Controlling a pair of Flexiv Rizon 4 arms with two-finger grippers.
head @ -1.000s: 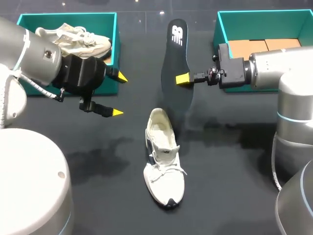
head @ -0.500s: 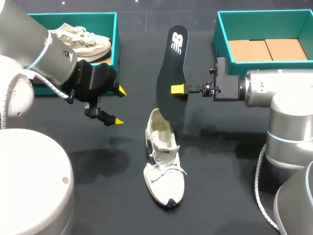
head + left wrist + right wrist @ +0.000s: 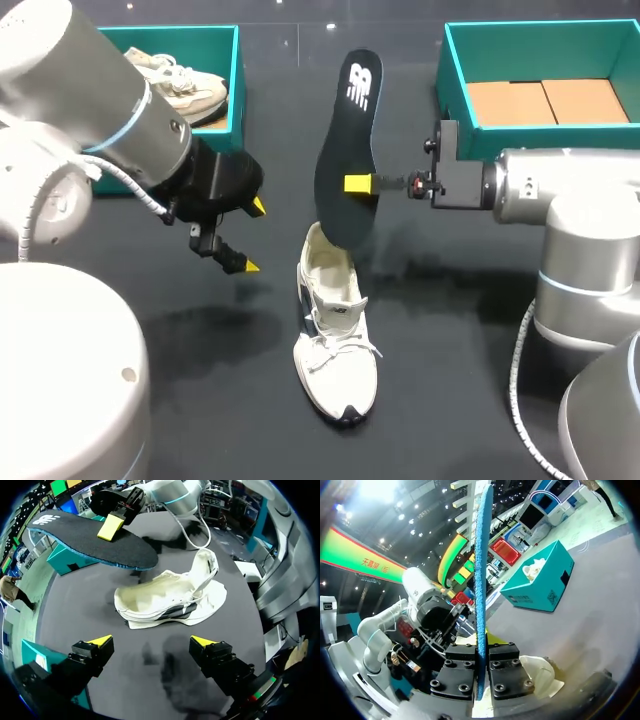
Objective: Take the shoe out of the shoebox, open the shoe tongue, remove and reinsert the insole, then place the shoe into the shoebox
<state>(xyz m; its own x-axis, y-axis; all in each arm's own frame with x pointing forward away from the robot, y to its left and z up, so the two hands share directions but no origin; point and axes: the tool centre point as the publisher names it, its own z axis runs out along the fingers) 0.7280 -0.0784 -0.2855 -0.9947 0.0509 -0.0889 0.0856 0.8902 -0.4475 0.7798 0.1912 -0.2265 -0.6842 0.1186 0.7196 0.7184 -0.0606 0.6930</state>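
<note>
right gripper (image 3: 352, 184) is clamped on the dark insole (image 3: 347, 120), and since a second ago i've slid it over so its lower end now hangs close by the heel of the white shoe (image 3: 335, 345), which lies out on the black table (image 3: 450, 380). left gripper (image 3: 252, 237) has swung in nearer the shoe, fingers spread, holding nothing. shoe itself hasn't budged.
</note>
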